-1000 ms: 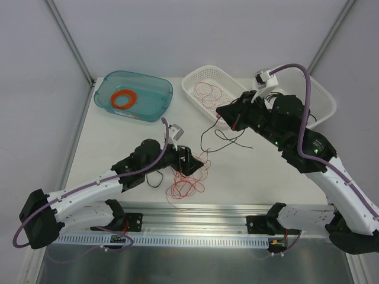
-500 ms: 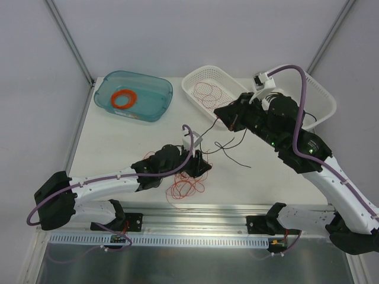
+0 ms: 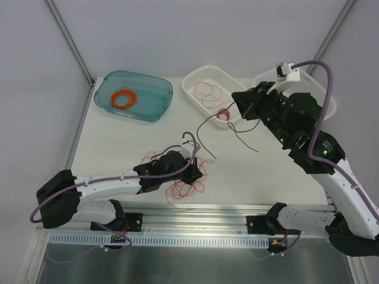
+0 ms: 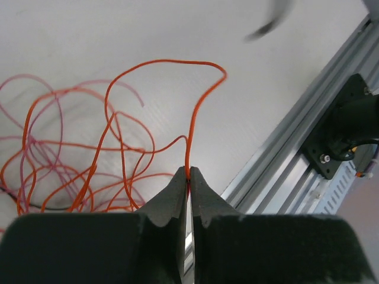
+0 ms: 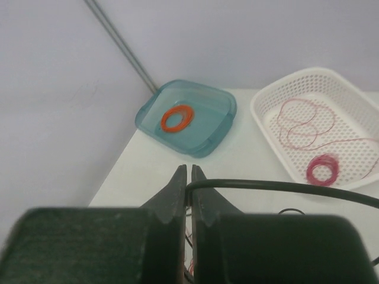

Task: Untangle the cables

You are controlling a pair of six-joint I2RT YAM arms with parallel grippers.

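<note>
Two end effectors, both closed on a strand.

**A:** Left end effector (image 4: pixel 188 178) pinches an orange cable (image 4: pixel 189 142). The strand rises straight from its tips, then arcs over.

**B:** And the heap?

**A:** Cables (image 3: pixel 187 187) lie on the worktop (image 3: pixel 118 142) at its near edge, right by the left tips. In the wrist view the loops spread left of the pinch.

**B:** Right side?

**A:** Right end effector (image 5: pixel 189 177) is clamped on a black cable (image 5: pixel 278 184), held up near the white basket (image 5: pixel 323 71). The strand trails down toward the heap. It does not thread through.

**B:** Long axis?

**A:** Diagonal, heap to basket. My judgement is that the left arm is nearer the knot. Pulling apart along that line should keep the black one free, though it could snag.
</note>
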